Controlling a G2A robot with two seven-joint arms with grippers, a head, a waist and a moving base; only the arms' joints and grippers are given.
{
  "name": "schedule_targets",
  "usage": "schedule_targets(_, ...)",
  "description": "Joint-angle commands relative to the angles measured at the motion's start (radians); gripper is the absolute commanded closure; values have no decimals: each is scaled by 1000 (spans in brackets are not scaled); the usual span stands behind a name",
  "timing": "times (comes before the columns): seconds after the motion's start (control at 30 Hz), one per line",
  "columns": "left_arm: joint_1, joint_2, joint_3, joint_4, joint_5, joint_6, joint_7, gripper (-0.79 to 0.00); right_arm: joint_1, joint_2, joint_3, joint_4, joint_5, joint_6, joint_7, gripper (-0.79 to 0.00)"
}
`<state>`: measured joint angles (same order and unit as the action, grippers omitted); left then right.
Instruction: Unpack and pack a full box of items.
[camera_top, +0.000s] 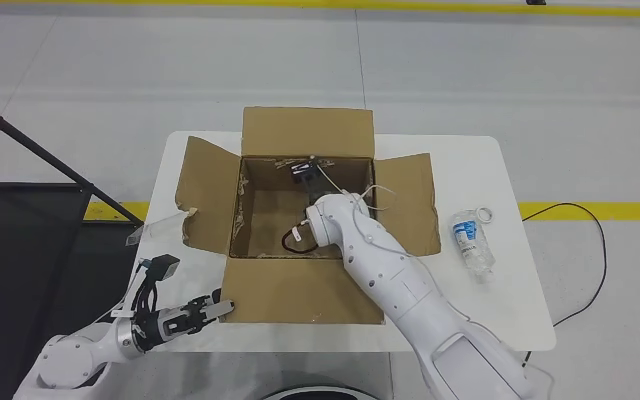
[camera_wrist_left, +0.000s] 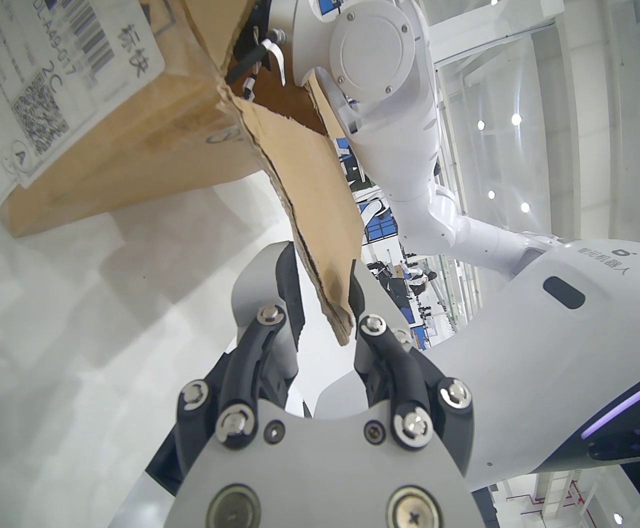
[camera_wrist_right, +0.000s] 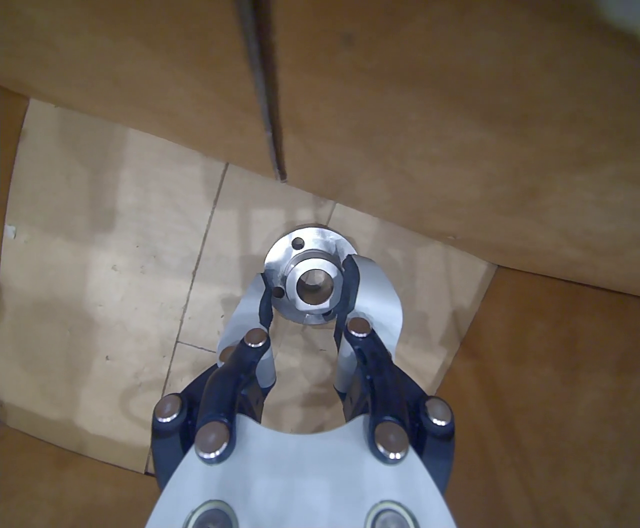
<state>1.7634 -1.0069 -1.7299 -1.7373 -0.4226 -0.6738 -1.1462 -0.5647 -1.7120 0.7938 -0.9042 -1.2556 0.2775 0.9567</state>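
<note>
Four flaps of the cardboard box (camera_top: 265, 215) (camera_wrist_left: 125, 150) (camera_wrist_right: 100, 280) lay folded outward, and the box sat near the middle of the white table (camera_top: 470, 165). The right arm reached down into it from the robot's side. Inside, the right gripper (camera_wrist_right: 306, 287) hung close over the box floor near a corner, where a lighter sheet of cardboard covered the bottom. Its fingers (camera_wrist_right: 352, 285) were closing on a round metal flange (camera_wrist_right: 300, 257), one on each side of the raised hub, with the bore facing the wrist camera. The left gripper (camera_top: 218, 308) (camera_wrist_left: 322, 272) sat low at the table's near edge by the box's near left corner. It had the worn corner of the near flap (camera_top: 300, 290) (camera_wrist_left: 310, 200) loosely between its two fingers (camera_wrist_left: 290, 280). Well apart from the box, a clear plastic water bottle (camera_top: 472, 243) lay on its side on the table. A small ring (camera_top: 485, 213) lay just beside the bottle's far end.
</note>
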Motion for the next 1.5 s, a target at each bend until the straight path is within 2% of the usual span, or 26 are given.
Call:
schedule_targets(0.0, 0, 1, 1, 1, -1, -1, 1, -289, -10, 3, 4, -22, -12, -11, 11, 0)
schedule_targets(0.23, -2, 6, 8, 1, 4, -4, 4, -292, -69, 24, 26, -129, -78, -71, 81, 0)
schedule_targets(0.47, -4, 9, 17, -2, 10, -2, 10, -292, -115, 44, 66, -207, -80, -185, 190, 0)
schedule_targets(0.5, -4, 10, 17, -1, 12, -2, 12, -292, -114, 45, 66, -208, -83, -197, 210, -25)
schedule_targets(0.53, -4, 10, 18, -2, 13, -4, 14, -292, -114, 46, 69, -212, -81, -201, 213, -92)
schedule_targets(0.63, -2, 12, 20, -2, 18, -6, 20, -296, -115, 44, 72, -210, -80, -208, 218, -222)
schedule_targets(0.83, 3, 15, 21, -2, 21, -11, 30, -299, -113, 40, 74, -213, -85, -204, 203, -259)
schedule_targets(1.47, -4, 26, 23, 6, 11, -10, 39, -299, -67, 17, 73, -126, -65, -213, 176, -265)
